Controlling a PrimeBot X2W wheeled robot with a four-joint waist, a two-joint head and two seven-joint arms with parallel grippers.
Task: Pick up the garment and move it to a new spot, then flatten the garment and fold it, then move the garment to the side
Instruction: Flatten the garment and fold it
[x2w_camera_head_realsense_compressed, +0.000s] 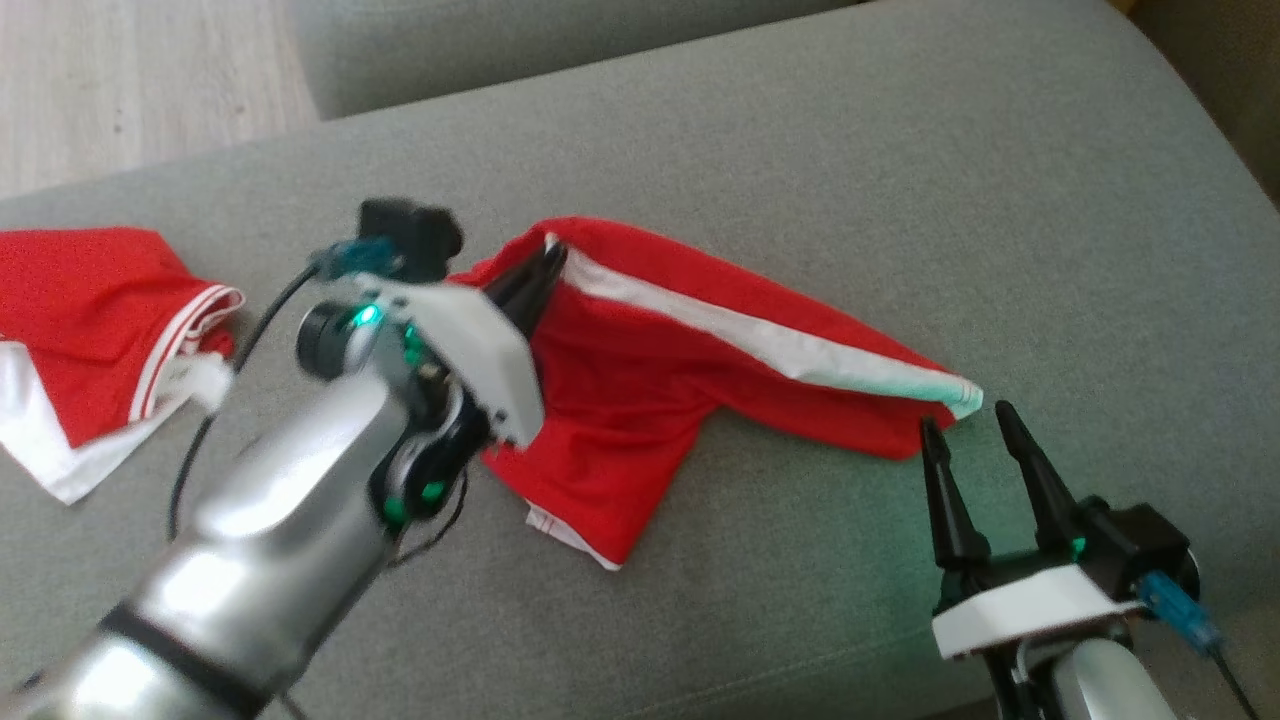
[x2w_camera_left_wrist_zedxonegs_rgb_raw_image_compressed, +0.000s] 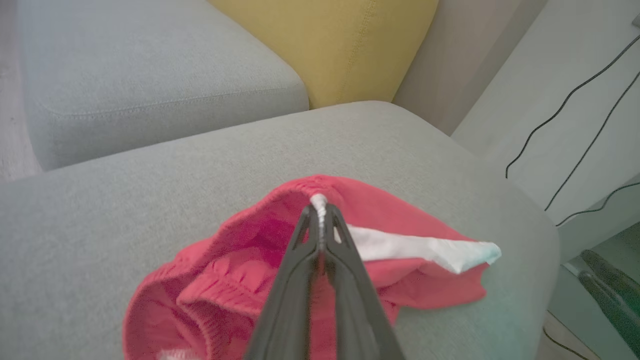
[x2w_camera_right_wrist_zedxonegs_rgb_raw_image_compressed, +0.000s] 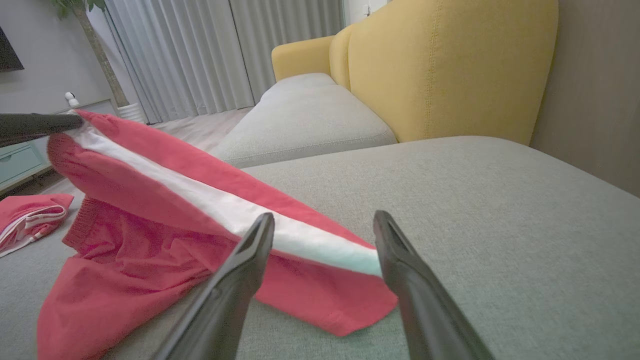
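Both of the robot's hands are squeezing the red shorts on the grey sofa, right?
Not both. The left gripper is shut on the red shorts on the grey sofa, but the right gripper is open, its fingers spread apart near the leg's end. The right wrist view shows it.

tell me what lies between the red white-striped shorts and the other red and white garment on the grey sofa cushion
Bare grey cushion; in the head view the left arm crosses it, the left gripper shut on the shorts.
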